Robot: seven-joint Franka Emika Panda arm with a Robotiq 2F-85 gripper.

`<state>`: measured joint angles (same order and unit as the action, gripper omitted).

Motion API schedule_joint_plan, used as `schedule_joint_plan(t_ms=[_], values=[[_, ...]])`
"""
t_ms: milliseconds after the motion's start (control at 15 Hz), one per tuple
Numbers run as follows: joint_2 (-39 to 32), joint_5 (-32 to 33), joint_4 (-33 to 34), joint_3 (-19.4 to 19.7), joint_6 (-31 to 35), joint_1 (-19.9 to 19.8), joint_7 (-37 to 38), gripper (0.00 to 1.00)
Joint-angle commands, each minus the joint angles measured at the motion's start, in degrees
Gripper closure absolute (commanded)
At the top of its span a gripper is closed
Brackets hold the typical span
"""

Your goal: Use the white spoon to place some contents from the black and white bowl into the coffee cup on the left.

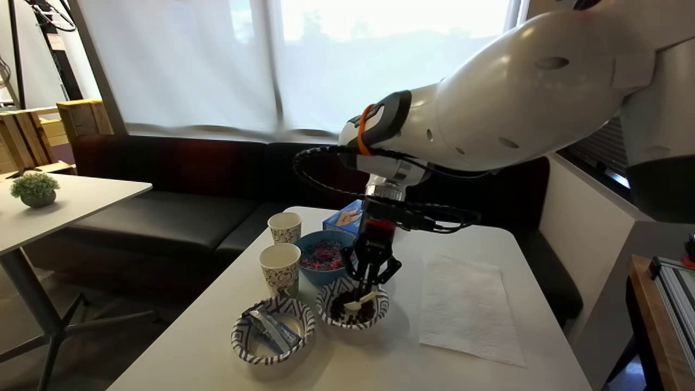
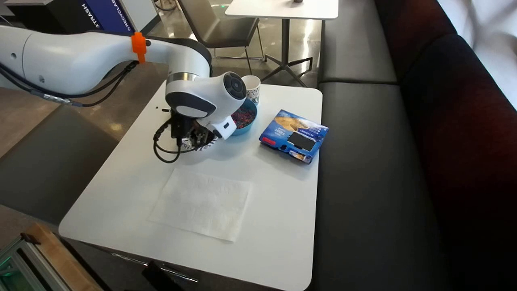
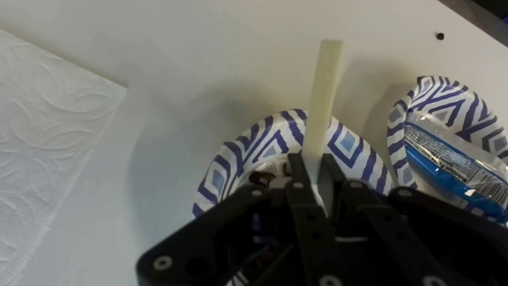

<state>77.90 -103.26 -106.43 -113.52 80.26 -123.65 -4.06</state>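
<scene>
The white spoon [image 1: 353,306] is pinched in my gripper [image 3: 311,163], its pale handle [image 3: 323,87] sticking out beyond the fingertips in the wrist view. Below the fingers, the black and white bowl [image 3: 345,147] holds dark brown bits. In an exterior view the spoon's scoop lies inside that bowl [image 1: 384,308], over the bits; whether it touches them I cannot tell. Two patterned paper cups stand nearby, a nearer cup [image 1: 279,269] and a farther cup [image 1: 285,228]. Which is the coffee cup on the left is unclear. Another exterior view has the bowl mostly hidden behind the gripper.
Beside the cups, a blue bowl [image 1: 315,278] contains red and dark pieces. A second striped bowl [image 1: 305,315] with wrapped packets stands close to the first. A blue box [image 2: 294,137] and a paper towel [image 2: 206,202] lie on the table. One dark bit [image 3: 440,36] rests loose.
</scene>
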Motion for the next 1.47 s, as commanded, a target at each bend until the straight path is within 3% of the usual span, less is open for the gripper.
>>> schedule_joint_plan(t_ms=[0,1067,1400], values=[[3.01,0.38,-0.18,2.06,3.49,3.42,-0.59,0.97],[6.36,0.31,-1.82,3.81,13.76,10.52,-2.88,0.97],[6.84,0.25,-4.94,4.49,18.23,15.44,-3.14,0.97]])
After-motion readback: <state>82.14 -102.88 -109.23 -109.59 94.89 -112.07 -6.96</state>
